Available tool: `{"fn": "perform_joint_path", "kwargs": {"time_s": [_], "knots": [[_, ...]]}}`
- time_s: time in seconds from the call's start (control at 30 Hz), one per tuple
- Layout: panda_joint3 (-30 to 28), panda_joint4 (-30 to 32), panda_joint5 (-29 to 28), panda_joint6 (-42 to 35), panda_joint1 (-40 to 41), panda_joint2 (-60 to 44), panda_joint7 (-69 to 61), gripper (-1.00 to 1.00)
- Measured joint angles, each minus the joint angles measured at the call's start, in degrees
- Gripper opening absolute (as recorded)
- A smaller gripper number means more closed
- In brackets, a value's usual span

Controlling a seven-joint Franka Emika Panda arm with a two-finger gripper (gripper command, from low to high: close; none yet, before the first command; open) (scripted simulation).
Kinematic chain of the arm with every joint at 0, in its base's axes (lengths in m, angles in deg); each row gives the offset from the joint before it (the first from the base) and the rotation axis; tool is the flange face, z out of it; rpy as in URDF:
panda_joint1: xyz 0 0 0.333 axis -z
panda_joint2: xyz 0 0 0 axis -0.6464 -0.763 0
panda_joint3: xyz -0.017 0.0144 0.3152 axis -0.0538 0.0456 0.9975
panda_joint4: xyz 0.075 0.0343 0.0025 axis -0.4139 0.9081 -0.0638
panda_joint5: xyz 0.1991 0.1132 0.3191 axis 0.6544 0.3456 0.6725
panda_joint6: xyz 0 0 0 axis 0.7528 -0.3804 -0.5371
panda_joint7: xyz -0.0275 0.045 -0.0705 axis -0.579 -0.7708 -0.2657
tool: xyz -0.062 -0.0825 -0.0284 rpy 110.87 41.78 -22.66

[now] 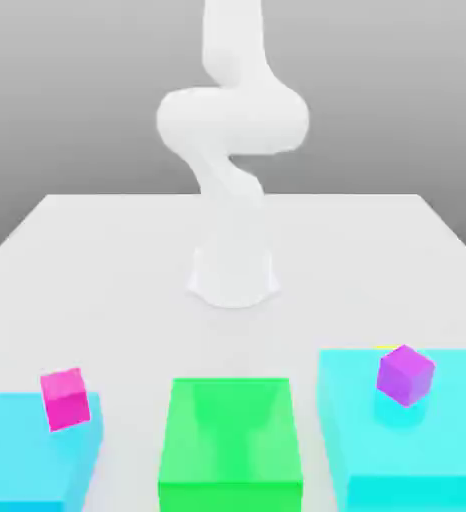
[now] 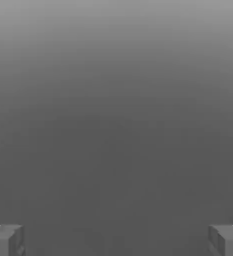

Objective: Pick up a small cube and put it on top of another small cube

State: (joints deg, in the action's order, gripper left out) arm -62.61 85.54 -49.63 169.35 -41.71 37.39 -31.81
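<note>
A plain grey backdrop, lighter at one edge and darkening toward the other. The pincer [image 2: 116, 240] has two grey fingertips [image 2: 6, 240] set wide apart at opposite corners, with nothing held between them.

No legible text, labels, nos. or signs on any obj.

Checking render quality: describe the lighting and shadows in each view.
Exterior view: soft, even light, no glare; the white table carries only a faint shadow around the arm base. Hand view: plain grey gradient backdrop, darker lower down, gripper fingertips at the corners.
</note>
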Motion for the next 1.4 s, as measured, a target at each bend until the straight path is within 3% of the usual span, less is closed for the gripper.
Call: {"fn": "perform_joint_path", "kwargs": {"time_s": [0.37, 0.5, 0.6, 0.7, 0.87, 0.9, 1.13, 1.3, 1.37, 1.4], "knots": [[14.61, 15.33, 5.94, 15.73, -7.58, -22.83, 15.36, 0.00], [20.70, 21.04, 4.80, 21.78, -9.91, -31.66, 23.51, 0.00], [24.43, 25.22, 0.75, 26.18, -11.95, -38.31, 31.65, 0.00], [22.00, 26.86, -8.38, 30.70, -14.72, -45.16, 41.00, 0.00], [7.92, 24.77, -22.57, 38.48, -25.64, -55.69, 51.93, 0.00], [5.49, 24.40, -23.77, 39.81, -27.81, -57.28, 52.93, -1.00], [5.06, 24.37, -24.03, 40.07, -28.20, -57.47, 53.15, -1.00], [14.71, 26.59, -11.66, 33.31, -21.53, -48.42, 43.86, -1.00], [15.69, 27.29, -5.87, 30.04, -22.49, -44.29, 39.58, -1.00], [16.10, 26.29, -6.33, 27.87, -23.28, -43.72, 39.38, -1.00]]}}
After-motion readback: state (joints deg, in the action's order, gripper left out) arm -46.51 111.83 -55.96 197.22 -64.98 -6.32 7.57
